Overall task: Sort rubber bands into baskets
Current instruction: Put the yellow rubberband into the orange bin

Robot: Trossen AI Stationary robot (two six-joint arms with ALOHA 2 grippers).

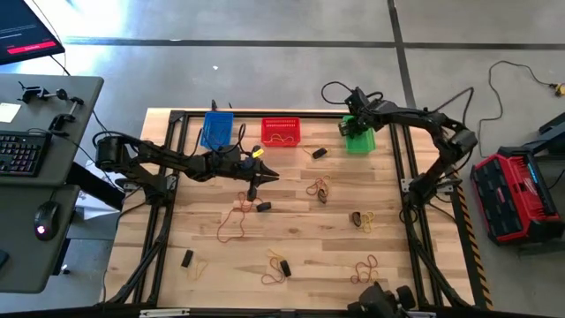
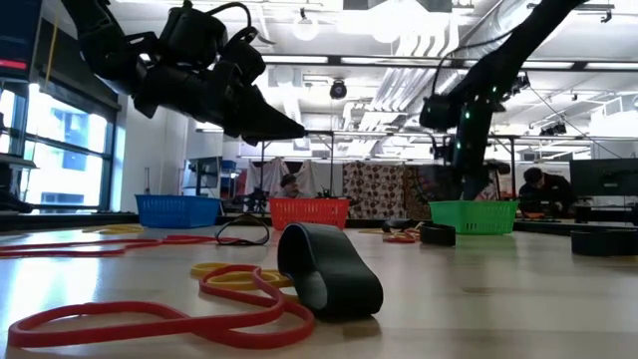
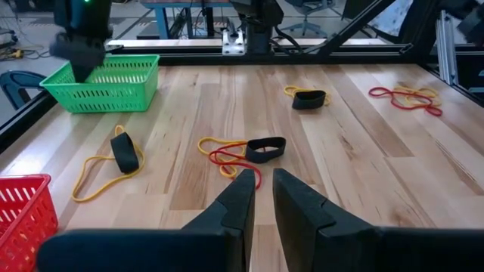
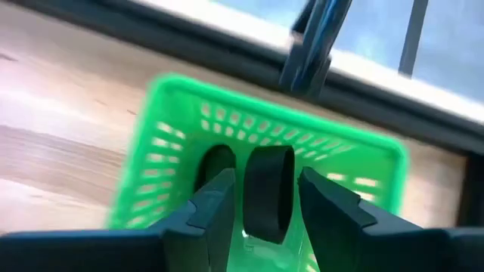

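1. The wooden table point(image 1: 291, 238) is the biggest thing under me, its boards running left to right in the high view; I can read no brand, label or writing on anything on it

2. My left arm point(image 1: 168, 159) reaches in from the left side, and my right arm point(image 1: 424, 119) bends in from the right toward the far edge

3. Three baskets stand in a row along the far edge: the blue basket point(image 1: 217, 130) on the left, the red basket point(image 1: 281, 132) in the middle with thin loops inside, the green basket point(image 1: 359, 140) on the right. The blue one's long side runs away from the far edge; the red one's runs along it

4. My right gripper point(image 4: 261, 198) hangs right over the green basket with its fingers spread apart. A thick dark band point(image 4: 268, 193) stands upright between them, its long axis pointing down into the basket; I cannot tell whether it touches either finger. A second dark band point(image 4: 215, 162) lies inside the basket

5. My left gripper point(image 3: 260, 198) hovers above the middle of the table with its fingers close together, a narrow gap between them, holding nothing

6. Just ahead of it lies a dark band point(image 3: 266, 149) flat on the wood, touching a red loop point(image 3: 231, 160) and a yellow loop point(image 3: 219, 143)

7. More rubber bands point(image 1: 364, 269) lie scattered across the near half of the table, thin orange and yellow loops with short dark ones among them
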